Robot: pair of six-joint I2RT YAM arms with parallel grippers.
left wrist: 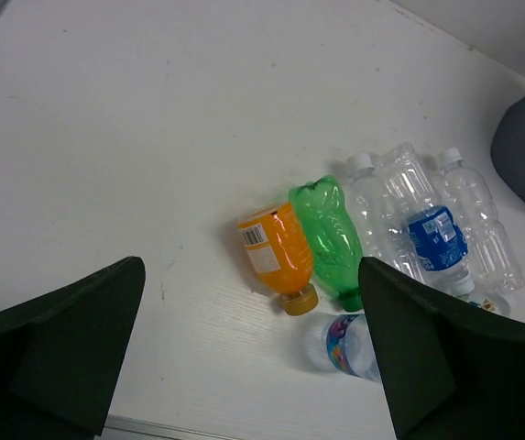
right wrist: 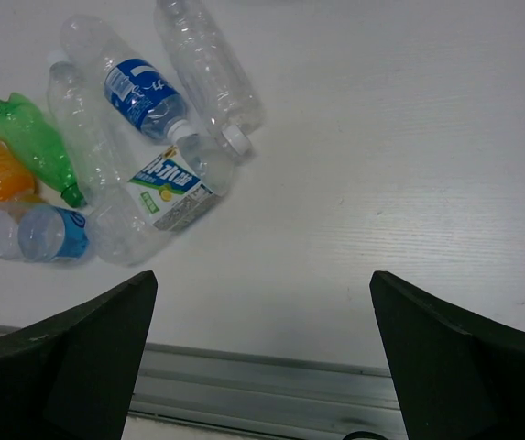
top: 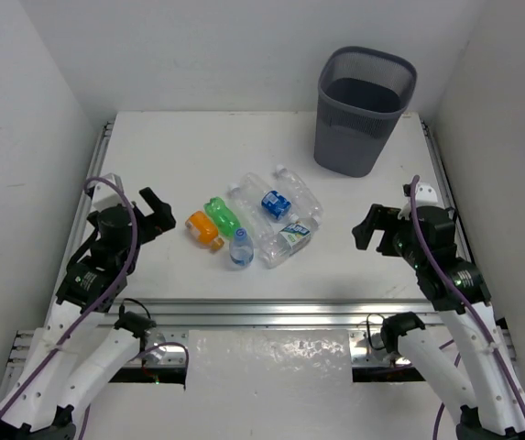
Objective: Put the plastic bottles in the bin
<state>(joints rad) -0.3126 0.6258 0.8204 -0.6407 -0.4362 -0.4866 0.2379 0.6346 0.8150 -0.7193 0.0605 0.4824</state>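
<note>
Begin with the white worktop [top: 170, 156], carrying everything here. Find the dark mesh bin [top: 365, 110] upright at its far right corner, mouth open to the ceiling, nothing visible inside, well apart from the bottles. Likely parked there for easy dropping from above. Note the left hand [top: 159, 211] hovering to the left of the heap and the right hand [top: 368, 231] hovering to its right, both off the worktop, both spread wide and pinching nothing, apparently poised to flank the heap and share the picking. Come then to the bottles, all but one lying on their sides in one loose cluster near the front middle, none in the bin yet; judge the job not started. Pick out two plain clear bottles [top: 300, 194], long and crumple-prone, with a blue-labelled bottle [top: 276, 203] lying between them. Just nearer, see a green-and-white-labelled bottle [top: 289, 240], closest to the right hand and a fair first grab for it. Toward the left, spot the green bottle [top: 224, 216] touching the orange bottle [top: 203, 229], the latter closest to the left hand. End with a stubby clear bottle [top: 240, 247] just in front of those two, round, upright and likely to topple under a careless nudge.
</note>
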